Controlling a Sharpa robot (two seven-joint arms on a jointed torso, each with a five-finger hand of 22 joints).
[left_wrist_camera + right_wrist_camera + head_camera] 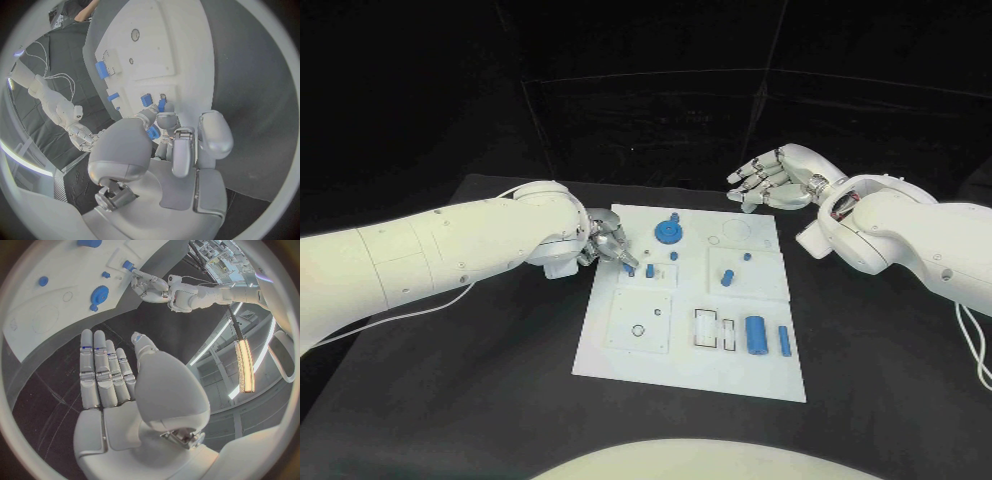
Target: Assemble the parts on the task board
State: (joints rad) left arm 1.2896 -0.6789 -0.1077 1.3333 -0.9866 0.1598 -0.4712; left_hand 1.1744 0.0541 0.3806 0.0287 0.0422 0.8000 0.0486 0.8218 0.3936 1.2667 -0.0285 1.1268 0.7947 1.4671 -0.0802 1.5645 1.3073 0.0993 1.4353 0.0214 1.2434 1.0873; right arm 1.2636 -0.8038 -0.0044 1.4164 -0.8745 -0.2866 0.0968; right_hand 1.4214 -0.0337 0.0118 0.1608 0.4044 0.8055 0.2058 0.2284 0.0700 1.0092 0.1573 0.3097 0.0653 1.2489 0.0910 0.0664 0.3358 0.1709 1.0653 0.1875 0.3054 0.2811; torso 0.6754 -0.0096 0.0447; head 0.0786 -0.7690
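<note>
A black bench (473,400) under a dark backdrop carries the white task board (625,355), which lies in the middle of the head view, slightly turned.

From above, the left hand (606,243) sits at the board's upper left edge, its fingers bunched over a small blue peg (649,270) standing just below them; whether it grips anything cannot be told from there. The left wrist view shows more: the fingertips (164,120) come together right at a small blue part (161,105) on the board, touching or nearly so, with a blue block (146,100) just beside it, though a firm hold still cannot be made out. The right hand (773,180) hovers off the board's upper right corner in the head view, over bare bench. The right wrist view shows it flat, fingers (100,370) straight and side by side, holding nothing, with the left hand seen across the board at the top of the circle.

Elsewhere on the board: a round blue gear-like disc (671,232) near the top centre, two small blue pieces (730,277) right of centre, and a long blue cylinder (756,336) with a slimmer blue bar (785,341) beside it at lower right. Outlined slots (714,329) lie just right of the lower centre, and small rings (638,329) mark the lower left panel. The left forearm covers bench left of the board, not the board itself.
</note>
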